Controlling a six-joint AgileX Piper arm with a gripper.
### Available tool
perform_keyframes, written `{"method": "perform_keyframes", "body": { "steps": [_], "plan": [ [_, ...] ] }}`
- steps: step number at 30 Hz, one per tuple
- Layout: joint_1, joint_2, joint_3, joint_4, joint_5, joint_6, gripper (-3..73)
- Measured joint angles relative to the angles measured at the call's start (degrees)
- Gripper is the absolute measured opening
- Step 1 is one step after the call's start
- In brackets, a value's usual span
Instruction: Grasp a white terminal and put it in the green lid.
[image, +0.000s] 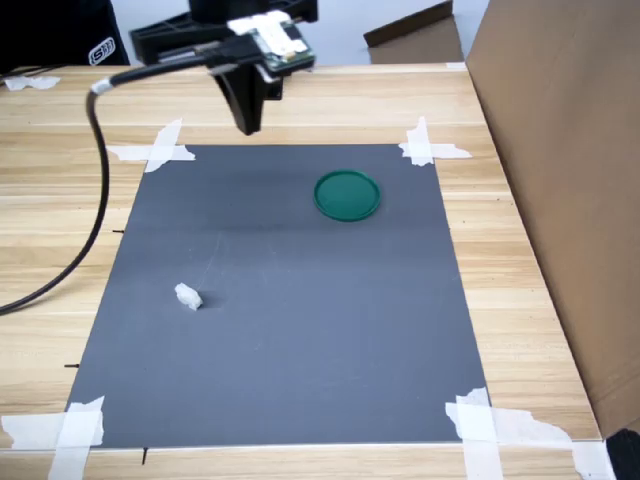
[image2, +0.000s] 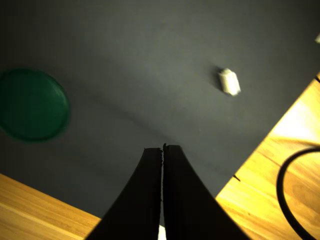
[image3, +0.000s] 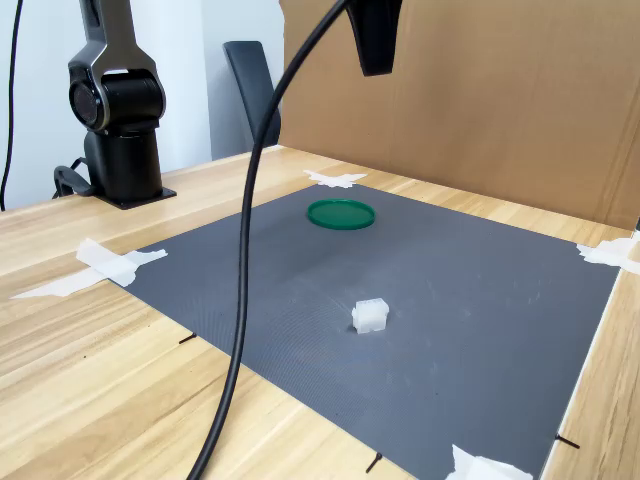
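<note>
The gripper hangs high above the far part of the grey mat, its two dark fingers pressed together with only a hairline seam between them, holding nothing; in the first exterior view its tip shows just past the mat's far edge, toward the first exterior view's left.

The mat is taped at its corners with white tape strips to a wooden table; bare wood borders it on every side, and most of its surface lies open below the gripper.

The white terminal lies alone on the mat, well below the gripper and nearer the camera in the first exterior view, close to the mat's edge on the first exterior view's left; nothing touches it. The green lid rests flat on the mat, below the gripper and off toward the first exterior view's right, well apart from the terminal.

A black cable droops from the arm and crosses the table beside the mat; a cardboard wall stands along the first exterior view's right; the arm's base stands on the table beyond the mat.
</note>
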Motion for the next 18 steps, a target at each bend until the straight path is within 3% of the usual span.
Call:
{"method": "perform_keyframes", "body": {
  "steps": [2,8,15,18],
  "plan": [
    [-6.02,-0.67,0.0,0.44,0.0,-1.56,-2.6],
    [-14.74,-0.67,0.0,0.71,0.0,-7.12,-2.6],
    [-21.49,0.39,0.0,1.87,0.0,-13.61,-2.2],
    [-22.38,3.85,0.0,0.17,0.0,-14.29,2.4]
  ]
}}
